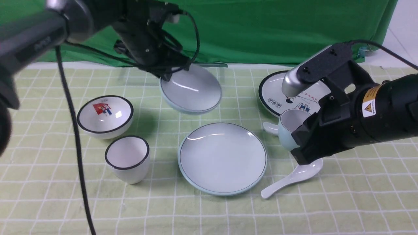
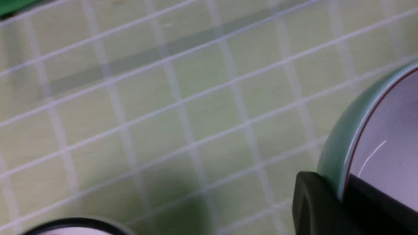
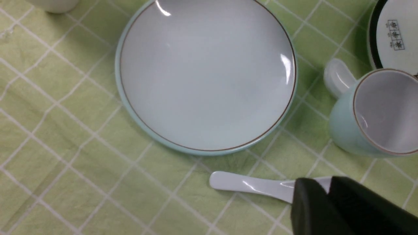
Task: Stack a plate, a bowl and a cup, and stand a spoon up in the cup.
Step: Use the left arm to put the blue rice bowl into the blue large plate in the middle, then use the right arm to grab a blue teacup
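1. The bowl [image 1: 192,88] hangs tilted beyond the plate [image 1: 223,158], its rim pinched by the left gripper [image 1: 167,75]
2. Right of the plate, the right gripper [image 1: 296,143] is near the cup [image 1: 287,137] and spoon [image 1: 303,172]; I can't tell how its fingers stand
3. A slipping rim grip could drop the bowl off-centre
4. Warning sticker [image 1: 369,107] right of the plate; its small print is unreadable
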